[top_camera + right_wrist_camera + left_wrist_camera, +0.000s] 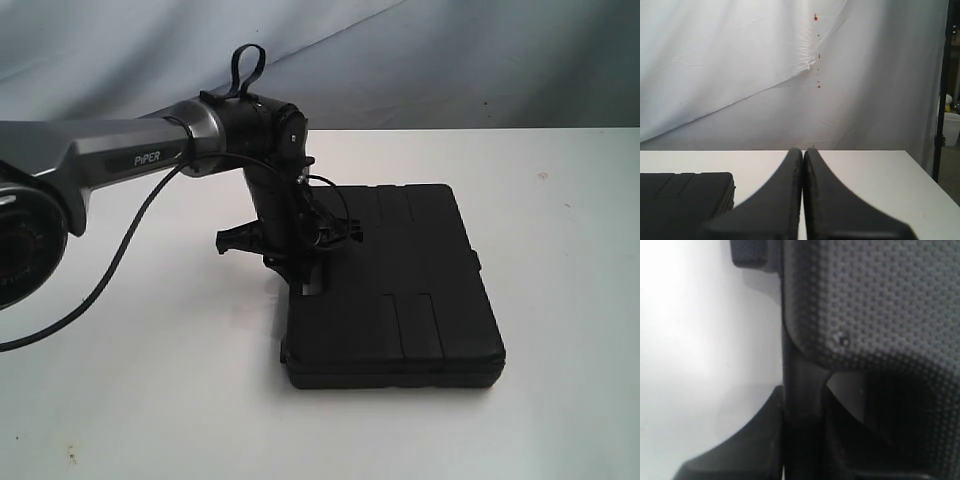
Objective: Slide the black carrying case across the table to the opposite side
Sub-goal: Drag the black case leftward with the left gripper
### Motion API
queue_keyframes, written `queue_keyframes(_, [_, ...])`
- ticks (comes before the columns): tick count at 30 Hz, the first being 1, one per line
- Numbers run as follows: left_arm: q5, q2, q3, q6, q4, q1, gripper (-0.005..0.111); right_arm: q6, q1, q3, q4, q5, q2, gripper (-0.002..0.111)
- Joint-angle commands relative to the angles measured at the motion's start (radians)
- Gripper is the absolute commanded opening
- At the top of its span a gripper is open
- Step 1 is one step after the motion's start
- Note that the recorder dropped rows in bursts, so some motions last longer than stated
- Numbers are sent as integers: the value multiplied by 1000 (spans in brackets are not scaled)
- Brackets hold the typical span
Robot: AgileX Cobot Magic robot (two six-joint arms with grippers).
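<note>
A: Near edge first, quick. What's lying closest?
B: Bare white surface [150, 400] is running along the front. Then the case [400, 290] is lying flat on it, right of middle, its thick near edge facing us.
A: Room around it?
B: White surface is showing on every side. There's a wide stretch to its left under the arm, a narrower band to its right, and more behind it toward the far edge.
A: Left gripper?
B: The left gripper [305, 280] is pointing down at the case's left edge, about midway along. In the left wrist view its fingers [740, 455] are flanking a narrow strip of the rim, one on the surface side and one in the cut-out. Both are touching it, so it's grasping the case there.
A: Arm?
B: The left arm [120, 155] is reaching in from the left above the surface, with a cable [110, 270] drooping under it.
A: Right gripper?
B: The right gripper [803, 151] is clenched, fingers pressing together on nothing. It's sitting well above the surface with a corner of the case near it.
A: Far end?
B: The surface's far edge is running straight against a pale draped cloth [420, 60].
</note>
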Motion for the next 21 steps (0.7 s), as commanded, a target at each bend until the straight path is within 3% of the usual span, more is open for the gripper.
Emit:
queue_keyframes(1, [13, -14, 24, 40, 1, 28, 0, -6, -9, 4, 5, 0, -6, 0])
queue_keyframes(21, [-98, -152, 283, 132, 61, 167, 0, -6, -9, 4, 5, 0, -6, 0])
